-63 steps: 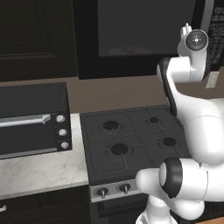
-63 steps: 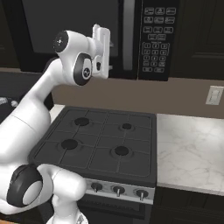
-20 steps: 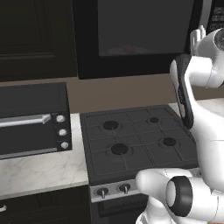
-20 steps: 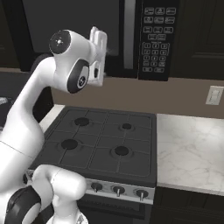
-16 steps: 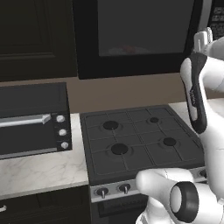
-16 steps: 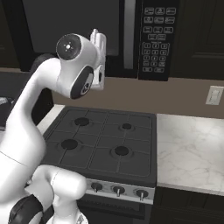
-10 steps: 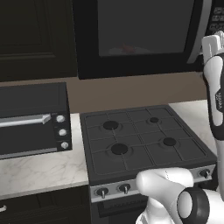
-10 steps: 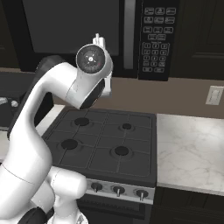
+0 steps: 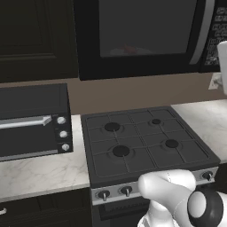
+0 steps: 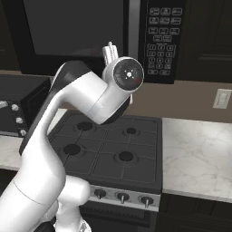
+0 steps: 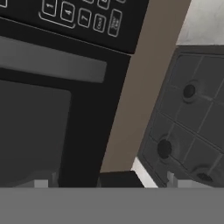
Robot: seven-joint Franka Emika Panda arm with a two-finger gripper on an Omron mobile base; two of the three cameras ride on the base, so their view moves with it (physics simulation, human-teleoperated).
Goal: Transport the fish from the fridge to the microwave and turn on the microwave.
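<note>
A: Pincer (image 10: 109,49) is well short of the microwave (image 9: 146,35) front, jaws wide, holding nothing. Door looks shut.

B: Fish?

A: Reddish blur behind the window glass, fish (image 9: 128,48) I think, on something pale. So only the start press should be left.

B: Keypad?

A: Keypad (image 10: 162,38) sits at 3 o'clock of the pincer in the right base view, just past the handle (image 10: 134,25). At 12 o'clock in the hand view.

B: How will it handle?

A: Buttons are small, flat and stiff. Nothing to grip, so I'd close the jaws and poke with one tip, square on. Off-centre could hit a neighbour.
</note>
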